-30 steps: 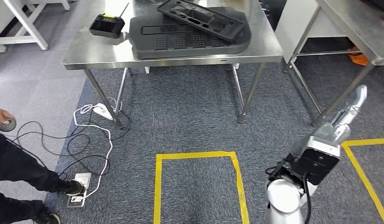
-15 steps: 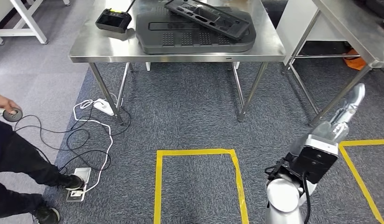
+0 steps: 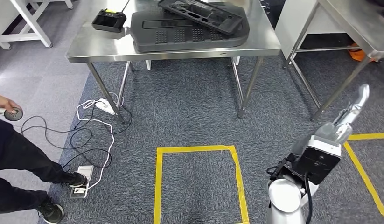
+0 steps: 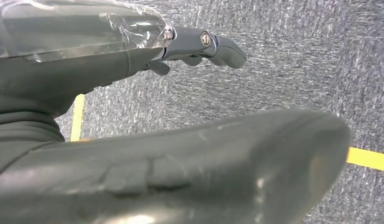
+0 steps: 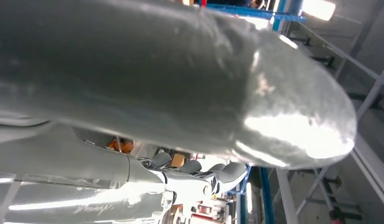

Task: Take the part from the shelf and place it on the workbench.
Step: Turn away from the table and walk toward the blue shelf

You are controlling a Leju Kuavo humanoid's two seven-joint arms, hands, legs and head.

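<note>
I see the right hand (image 3: pixel 360 95) out at the end of the raised silver right arm (image 3: pixel 316 154), low right of head view, held over the carpet beside the leg of the second steel table (image 3: pixel 353 28). Right wrist view has its thick grey thumb (image 5: pixel 180 84) across most of the shot, lighter fingers (image 5: pixel 199 170) extended beyond it with nothing in them, so I read it as released. Left hand (image 4: pixel 134 93) in left wrist view: thumb (image 4: pixel 204 168) big in front, fingers (image 4: pixel 204 44) stretched out straight over grey carpet (image 3: pixel 190 107), nothing in the grasp, released too, with a yellow tape line (image 4: pixel 367 159) on the floor past it.

Out from there, a yellow tape rectangle (image 3: pixel 197 150) marks the carpet straight ahead, and another yellow line (image 3: pixel 365 177) runs by the right arm. Beyond it stands the steel workbench (image 3: pixel 110 44). On it a large black moulded part (image 3: pixel 180 35) lies flat, a second black part (image 3: pixel 199 13) resting tilted on top of it. A black remote controller (image 3: pixel 108 20) sits on the bench just left of them.

Left edge: a person's dark trouser legs (image 3: pixel 17 163) and shoe (image 3: pixel 52 212), a hand holding a small round object (image 3: pixel 13 113). Black and white cables (image 3: pixel 82 130) trail on the floor to a socket box (image 3: pixel 80 186) and a white power strip (image 3: pixel 103 105) by the bench leg
</note>
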